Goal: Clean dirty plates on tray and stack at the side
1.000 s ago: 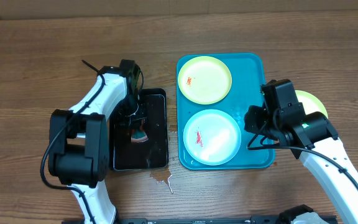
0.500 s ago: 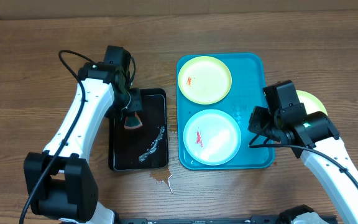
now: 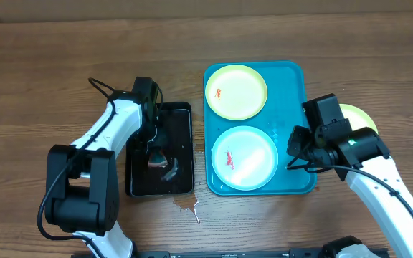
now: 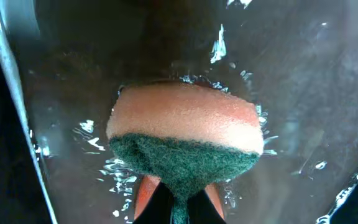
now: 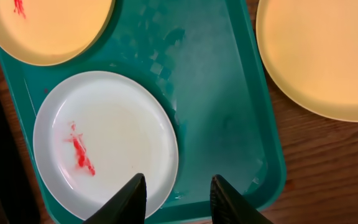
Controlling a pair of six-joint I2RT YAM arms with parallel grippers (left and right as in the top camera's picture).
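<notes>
Wooden table [image 3: 34,64], brown plank grain, far edge along the top of the overhead view. Turquoise tray [image 3: 292,72] flat on it, right of centre, long sides running far edge to near edge. Smaller black tray [image 3: 185,188] flat on the tabletop just left of it, sides parallel, thin strip of wood between, not touching. One yellow-green plate [image 3: 357,116] directly on the wood just off the turquoise tray's right side, partly hidden from overhead, rim close to tray rim, contact unclear. Small wet puddle [image 3: 188,207] on the wood by the black tray's near right corner
</notes>
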